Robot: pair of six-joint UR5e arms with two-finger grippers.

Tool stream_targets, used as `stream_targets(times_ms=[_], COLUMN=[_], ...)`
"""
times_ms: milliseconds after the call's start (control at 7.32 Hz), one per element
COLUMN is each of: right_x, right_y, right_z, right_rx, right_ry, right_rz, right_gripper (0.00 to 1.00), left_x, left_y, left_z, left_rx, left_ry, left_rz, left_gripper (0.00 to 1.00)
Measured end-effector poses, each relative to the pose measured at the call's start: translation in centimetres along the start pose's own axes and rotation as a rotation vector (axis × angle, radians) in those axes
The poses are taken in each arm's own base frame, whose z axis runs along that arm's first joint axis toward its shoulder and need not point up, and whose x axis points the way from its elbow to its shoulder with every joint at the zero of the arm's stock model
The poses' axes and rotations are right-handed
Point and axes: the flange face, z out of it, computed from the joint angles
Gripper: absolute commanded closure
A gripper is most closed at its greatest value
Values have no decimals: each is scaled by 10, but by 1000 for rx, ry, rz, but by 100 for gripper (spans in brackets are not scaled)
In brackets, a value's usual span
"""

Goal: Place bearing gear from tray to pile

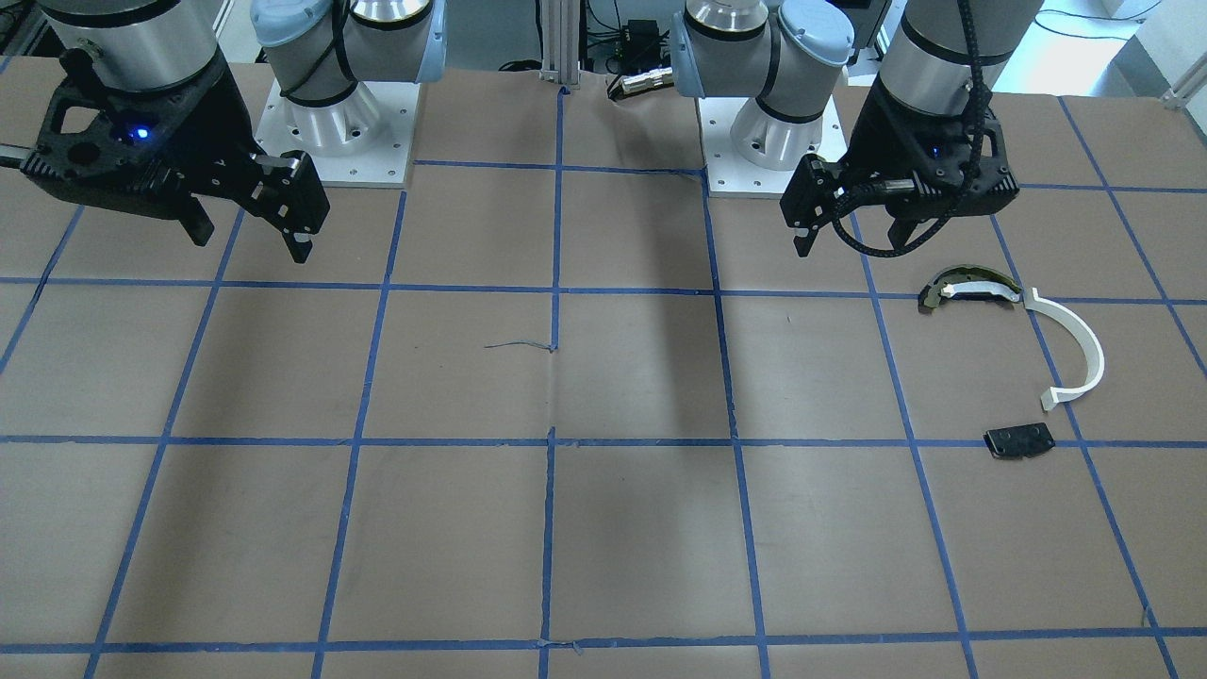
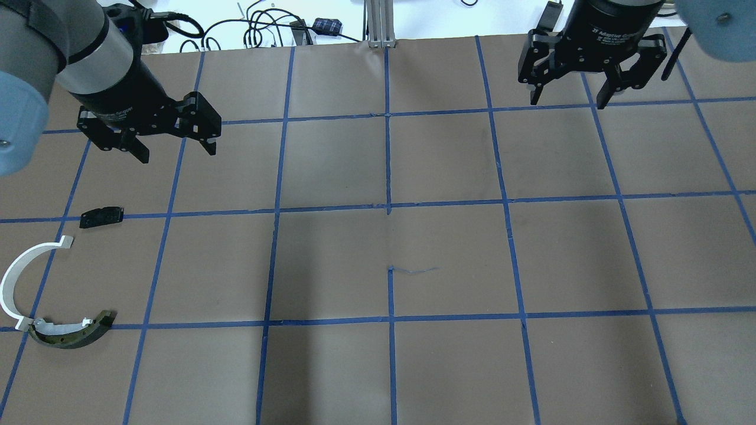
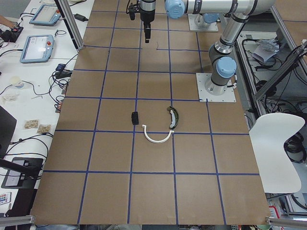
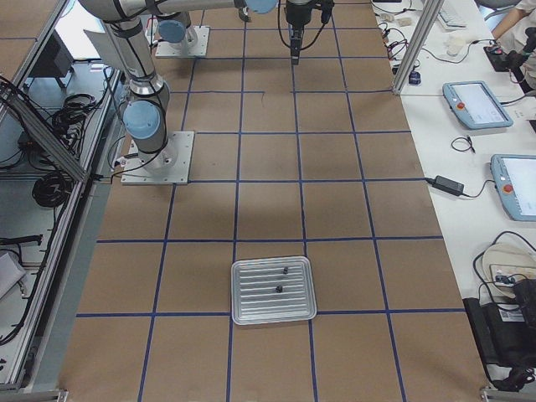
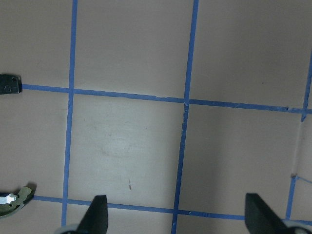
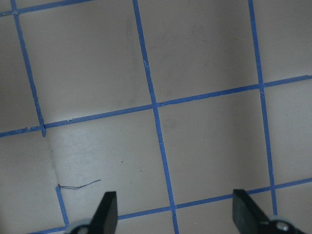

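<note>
The pile lies on the table near my left arm: a thin white half-ring arc, a dark curved piece with a white strip and a flat black plate. They also show in the front-facing view: the arc, the curved piece and the plate. A metal tray shows only in the exterior right view, with two small dark parts on it, too small to identify. My left gripper hangs open and empty above the table beyond the pile. My right gripper is open and empty, far from the tray.
The table is brown paper with a blue tape grid. A short loose thread lies near the middle. Cables and a metal post stand at the far edge. Tablets and cables sit on the side bench.
</note>
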Motion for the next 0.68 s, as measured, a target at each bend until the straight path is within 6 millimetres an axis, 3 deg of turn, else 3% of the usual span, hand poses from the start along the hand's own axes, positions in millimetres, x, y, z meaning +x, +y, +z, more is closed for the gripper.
stream_targets(times_ms=[683], right_x=[3], right_y=[-3], right_z=[1], right_rx=[3], right_ry=[-1], right_rz=[-15], right_gripper=[5], left_x=[2], left_y=[0], left_z=[0], left_rx=[1], left_ry=[-1], left_rz=[4], left_gripper=[0])
